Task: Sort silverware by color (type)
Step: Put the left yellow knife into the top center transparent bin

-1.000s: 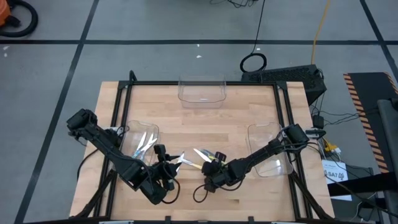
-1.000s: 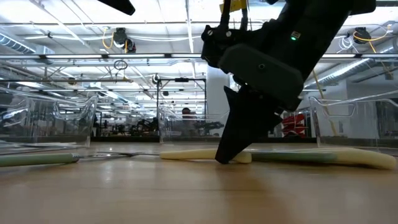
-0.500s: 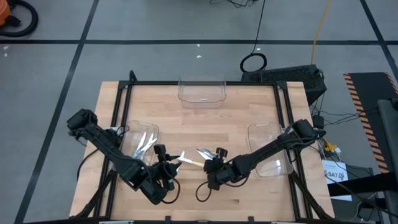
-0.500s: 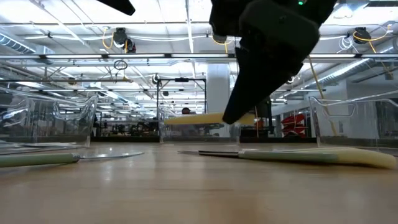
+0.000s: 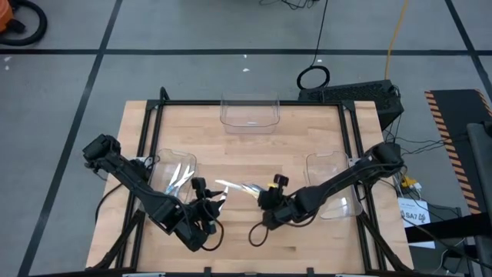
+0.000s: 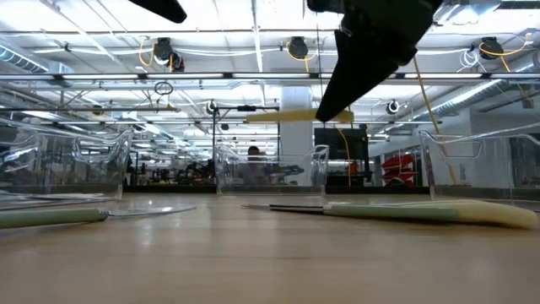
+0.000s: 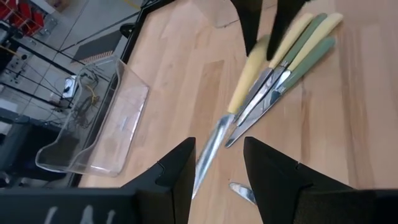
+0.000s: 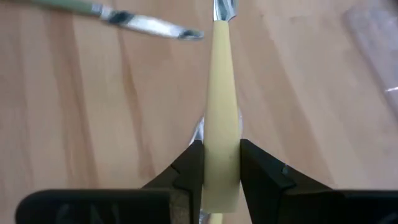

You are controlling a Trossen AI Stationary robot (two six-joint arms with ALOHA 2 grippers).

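Yellow plastic showed between the fingers of the right gripper point(image 8: 216, 165), clamped on a yellow-handled knife point(image 8: 221, 118) lifted clear of the table point(image 5: 300, 138) near its front edge, probably for carrying to a bin point(image 5: 332, 185) at the right edge. Beside it the left gripper point(image 7: 216, 168) hung with fingers apart, empty, over green-handled utensils point(image 7: 298, 56). Sorted silverware point(image 5: 178, 178) lay in the left bin point(image 5: 161, 161).

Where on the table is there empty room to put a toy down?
Bare wood lies in the middle, between the far bin, the left bin and the right bin. The front middle is crowded: utensils lie there, the right pincer holds up a yellow utensil, and the left pincer hangs beside them.
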